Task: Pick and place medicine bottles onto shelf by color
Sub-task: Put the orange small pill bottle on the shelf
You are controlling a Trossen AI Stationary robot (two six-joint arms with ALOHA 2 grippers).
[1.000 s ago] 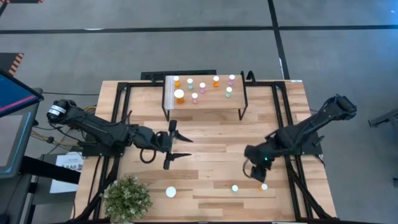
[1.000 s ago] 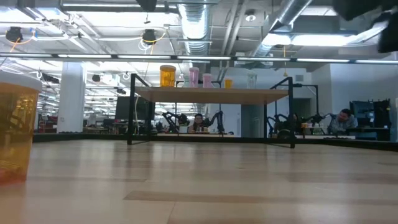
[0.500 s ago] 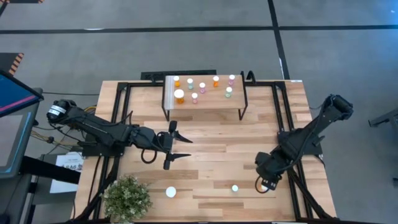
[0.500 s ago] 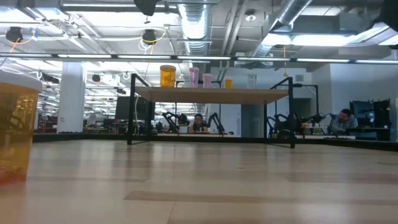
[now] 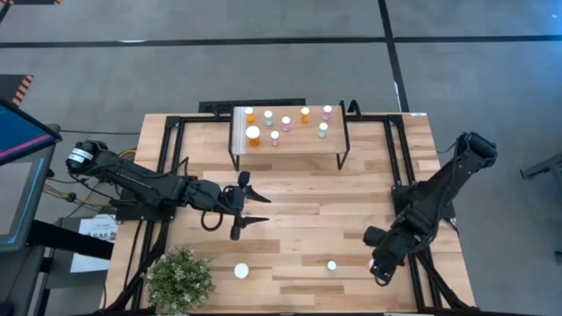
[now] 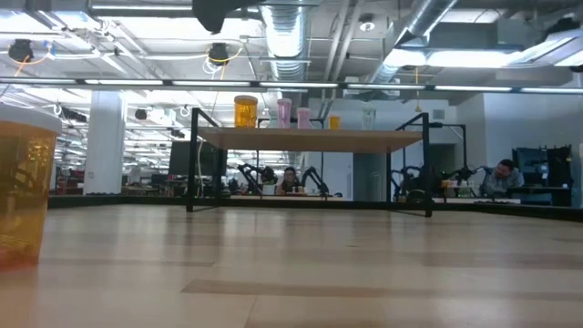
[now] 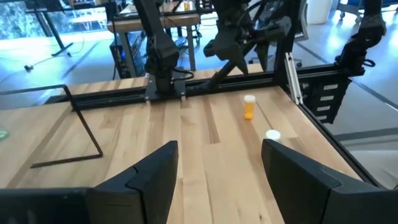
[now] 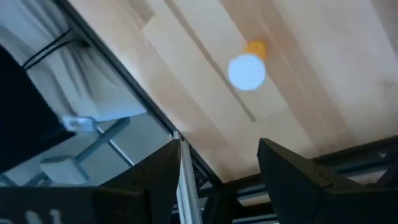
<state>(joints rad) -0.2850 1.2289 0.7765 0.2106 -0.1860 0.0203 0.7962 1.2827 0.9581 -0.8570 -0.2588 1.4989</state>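
So the right gripper (image 5: 379, 269) was hanging over the near right corner of the pale wooden counter (image 5: 299, 202), fingers spread wide and holding nothing. Its wrist camera looked almost straight down on a small orange medicine bottle with a white cap (image 8: 248, 67), standing upright just ahead of the gap between the fingers. From overhead the arm covered most of that bottle, so I could see only a bit of it there. Since its long axis ran vertical, my guess was a straight drop with a small nudge forward would put the fingers either side of it.

The left gripper (image 5: 248, 204) waited mid-counter, fingers apart and empty, well away from that corner, so the right arm was clearly the nearer one.

Two more bottles stood along the near edge: a bigger white-capped one (image 5: 241, 271) and a small greenish one (image 5: 332, 265). The low wood-topped shelf on black legs (image 5: 288, 140) at the far side already carried a handful of orange, pink and green ones.
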